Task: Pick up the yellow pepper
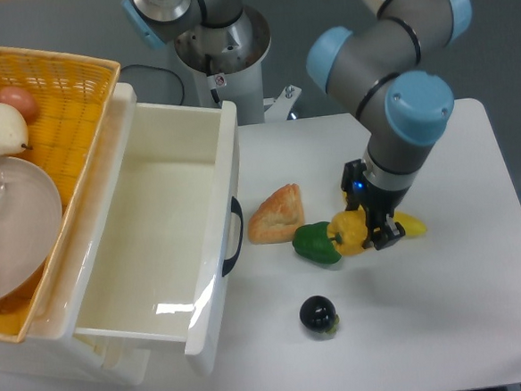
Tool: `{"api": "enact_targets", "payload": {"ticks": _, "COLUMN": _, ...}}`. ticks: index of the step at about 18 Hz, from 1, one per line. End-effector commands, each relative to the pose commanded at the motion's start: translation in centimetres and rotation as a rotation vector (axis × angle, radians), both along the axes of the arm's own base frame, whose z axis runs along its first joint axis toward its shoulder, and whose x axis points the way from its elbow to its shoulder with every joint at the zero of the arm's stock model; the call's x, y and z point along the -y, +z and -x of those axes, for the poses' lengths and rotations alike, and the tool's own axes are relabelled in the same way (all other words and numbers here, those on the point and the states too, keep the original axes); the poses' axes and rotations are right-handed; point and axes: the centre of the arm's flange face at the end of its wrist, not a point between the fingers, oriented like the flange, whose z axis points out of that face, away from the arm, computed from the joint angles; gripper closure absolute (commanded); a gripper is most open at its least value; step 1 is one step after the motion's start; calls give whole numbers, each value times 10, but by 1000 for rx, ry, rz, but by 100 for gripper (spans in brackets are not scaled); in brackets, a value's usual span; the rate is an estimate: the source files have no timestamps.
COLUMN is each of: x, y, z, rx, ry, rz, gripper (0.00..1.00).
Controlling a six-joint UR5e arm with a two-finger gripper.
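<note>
Camera view from above, end effector clenched on the yellow pepper, fingers narrowly apart around it, pepper raised off the white counter, overlapping the green pepper, banana partly hidden behind

A single fixed camera looks steeply down from the front onto the white table, facing the arm's base. It sits fairly near, apparently above the table's near edge; the yellow basket is cropped at left.
</note>
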Motion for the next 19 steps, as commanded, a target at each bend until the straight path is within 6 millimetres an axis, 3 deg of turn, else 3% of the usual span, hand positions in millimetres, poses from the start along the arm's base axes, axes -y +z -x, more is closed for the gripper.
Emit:
{"api": "enact_targets", "payload": {"ticks": 4, "x": -8, "y": 26, "z": -27, "rx": 11, "ry": 37, "rz": -29, "gripper": 64}}
{"api": "enact_targets", "payload": {"ticks": 9, "x": -13, "y": 24, "z": -37, "rx": 22, "ry": 22, "rz": -16, "gripper": 64}}
{"api": "enact_targets", "payload": {"ticks": 19, "x": -12, "y": 17, "z": -39, "rx": 24, "ry": 24, "rz": 2, "gripper": 64}}
